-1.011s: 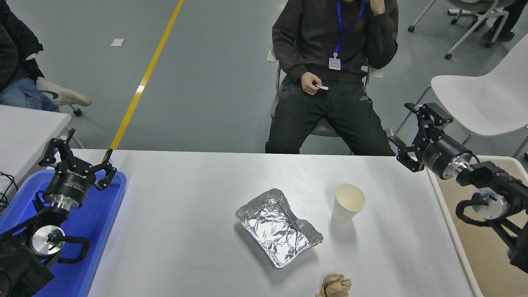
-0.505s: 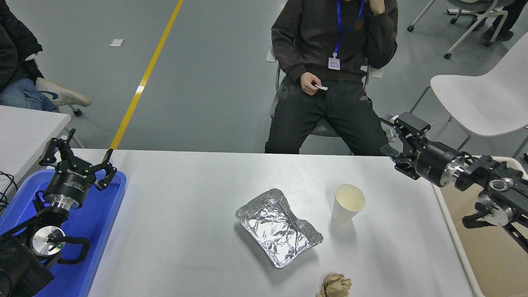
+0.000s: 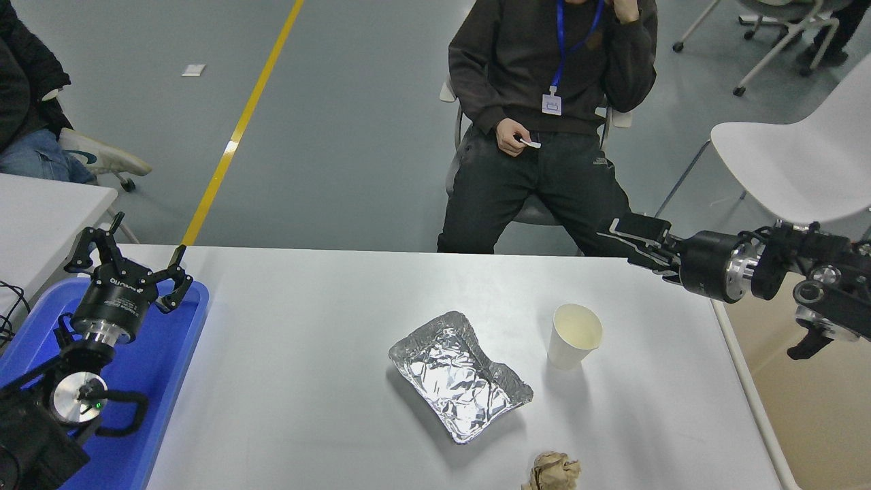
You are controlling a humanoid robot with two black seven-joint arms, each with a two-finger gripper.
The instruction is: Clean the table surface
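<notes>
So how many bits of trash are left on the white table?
3: a crumpled foil tray near the middle, a paper cup upright just right of it, and a brown paper wad at the near edge, partly cut off.

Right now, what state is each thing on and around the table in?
table surface: not yet cleared
foil tray: open side up, crumpled, empty
paper cup: upright, empty
brown paper wad: crumpled, at the near edge
left gripper: open, over the blue tray
right gripper: turned edge-on, empty

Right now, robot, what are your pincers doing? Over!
Left pincer open, parked over blue tray. Right pincer empty above table surface. Foil tray, paper cup, crumpled paper uncleared.
</notes>
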